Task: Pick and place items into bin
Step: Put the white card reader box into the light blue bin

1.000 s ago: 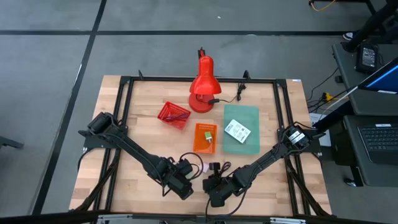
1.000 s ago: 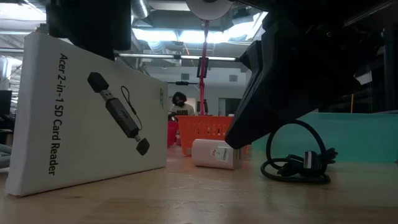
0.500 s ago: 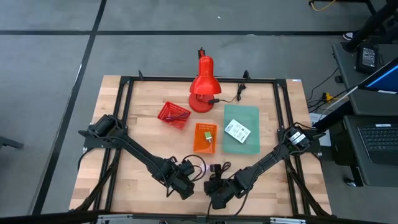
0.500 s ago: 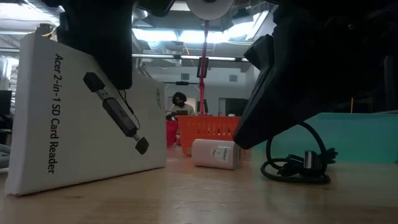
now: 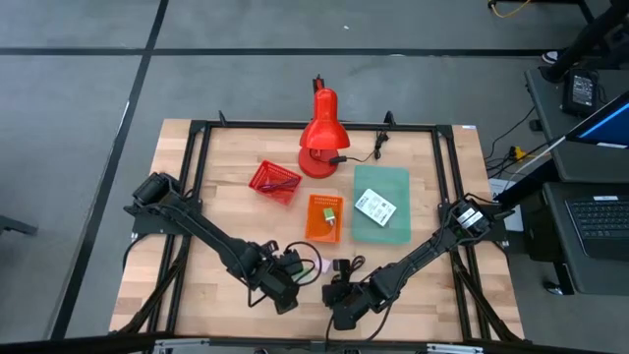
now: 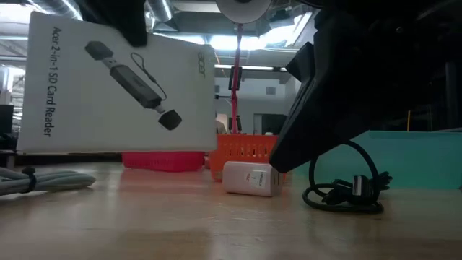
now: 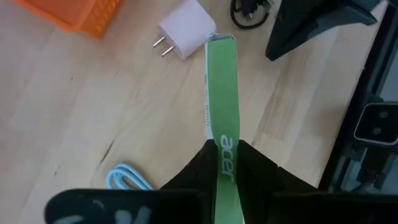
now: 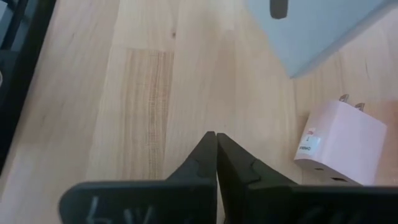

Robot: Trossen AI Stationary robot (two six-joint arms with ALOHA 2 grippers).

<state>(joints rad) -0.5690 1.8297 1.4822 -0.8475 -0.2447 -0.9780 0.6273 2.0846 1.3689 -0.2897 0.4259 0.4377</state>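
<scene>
My left gripper [image 5: 282, 287] [image 7: 224, 146], near the table's front edge, is shut on a white card-reader box [image 6: 119, 87] with a green side [image 7: 221, 81]. The box hangs clear of the table. To its right my right gripper [image 5: 339, 313] [image 8: 216, 135] stands shut over bare wood, holding nothing. A pinkish-white cube with plug prongs [image 7: 185, 28] [image 8: 339, 146] lies flat on the table between them. A black coiled cable [image 6: 346, 191] lies right of it. The orange bin [image 5: 323, 217] stands at mid-table. My left gripper pinches the box across its thin dimension, one finger on each broad white face, at the green edge by the printed logo [image 7: 225, 155]. The fingers come steeply from above. The box hangs below them, lifted clear, its lower edge level in the low view.
A red basket [image 5: 274, 180] and a red desk lamp [image 5: 319, 138] stand behind the bin. A teal mat [image 5: 381, 226] holds a white packet [image 5: 374, 206]. A pale blue cable [image 7: 127, 180] lies on the wood near my left gripper. A black frame [image 5: 197, 177] edges the table.
The box stood tilted with its lower edge on the table. My left gripper has risen with it and rolled. The box is now lifted clear and its lower edge is level. My right gripper has kept still.
</scene>
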